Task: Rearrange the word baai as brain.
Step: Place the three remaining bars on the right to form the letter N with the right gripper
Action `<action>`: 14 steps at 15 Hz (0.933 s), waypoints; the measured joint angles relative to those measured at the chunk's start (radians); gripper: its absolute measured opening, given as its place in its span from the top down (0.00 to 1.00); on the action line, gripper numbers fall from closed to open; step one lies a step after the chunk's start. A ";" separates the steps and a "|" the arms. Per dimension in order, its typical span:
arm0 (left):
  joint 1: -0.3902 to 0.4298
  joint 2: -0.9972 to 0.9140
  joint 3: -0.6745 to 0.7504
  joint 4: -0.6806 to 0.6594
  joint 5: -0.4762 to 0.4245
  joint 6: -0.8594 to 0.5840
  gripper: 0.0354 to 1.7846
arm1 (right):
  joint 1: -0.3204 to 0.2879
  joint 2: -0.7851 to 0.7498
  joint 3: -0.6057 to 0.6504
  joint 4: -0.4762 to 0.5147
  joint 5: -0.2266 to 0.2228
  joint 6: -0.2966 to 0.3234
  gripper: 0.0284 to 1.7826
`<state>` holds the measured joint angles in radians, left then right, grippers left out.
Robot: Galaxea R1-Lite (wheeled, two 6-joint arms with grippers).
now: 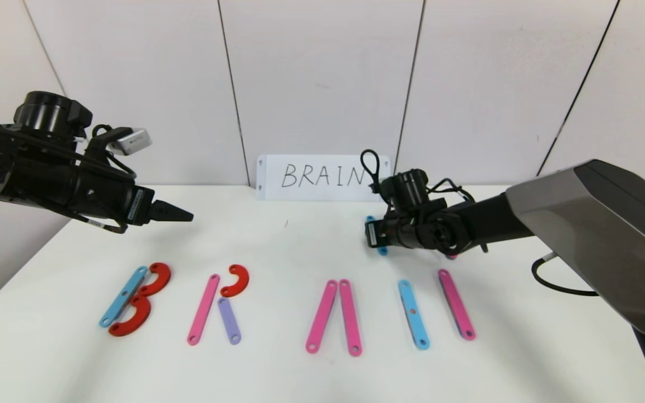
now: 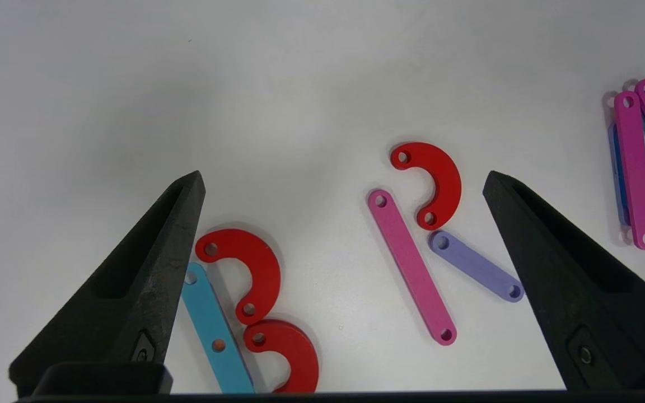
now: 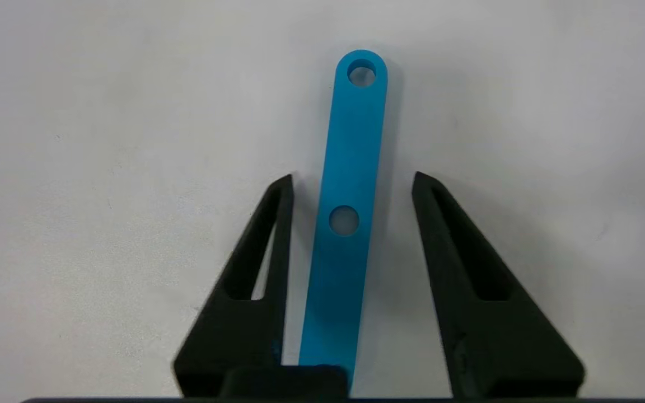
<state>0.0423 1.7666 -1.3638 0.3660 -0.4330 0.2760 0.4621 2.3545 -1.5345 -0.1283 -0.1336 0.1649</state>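
Note:
The letters lie in a row on the white table point(image 1: 289, 246). A light-blue strip point(image 1: 124, 295) with two red curves point(image 1: 154, 278) makes a B. A pink strip point(image 1: 204, 309), a red curve point(image 1: 235, 280) and a purple strip point(image 1: 228, 320) make an R. Two pink strips point(image 1: 322, 316) lean together at the top. Further right lie a light-blue strip point(image 1: 413, 314) and a pink strip point(image 1: 456, 304). My right gripper point(image 1: 375, 235) point(image 3: 353, 175) is low behind them, open, straddling another light-blue strip point(image 3: 356, 129) with a gap on each side. My left gripper point(image 1: 188, 215) point(image 2: 344, 176) hangs open above the B and R.
A white card point(image 1: 322, 177) with handwritten BRAIN leans on the back wall. The right arm point(image 1: 524, 218) reaches in from the right, with a black cable point(image 1: 557, 282) beside it on the table. A bit of pink point(image 1: 451, 256) shows under that arm.

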 joint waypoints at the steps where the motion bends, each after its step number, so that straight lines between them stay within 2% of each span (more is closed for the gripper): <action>1: 0.000 0.001 0.000 0.000 0.000 0.000 0.03 | 0.000 0.000 0.000 0.000 0.000 0.000 0.73; 3: 0.000 0.002 0.000 0.000 0.001 0.000 0.03 | -0.001 0.000 -0.002 0.002 -0.002 0.000 0.84; 4: -0.001 0.002 0.000 0.000 0.001 0.000 0.03 | -0.001 0.000 -0.004 0.003 -0.002 0.000 0.85; 14: -0.006 0.009 0.000 0.000 0.001 0.000 0.03 | 0.003 -0.027 -0.006 0.011 -0.007 -0.006 0.86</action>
<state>0.0360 1.7751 -1.3634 0.3660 -0.4315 0.2760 0.4651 2.3274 -1.5404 -0.1168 -0.1404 0.1591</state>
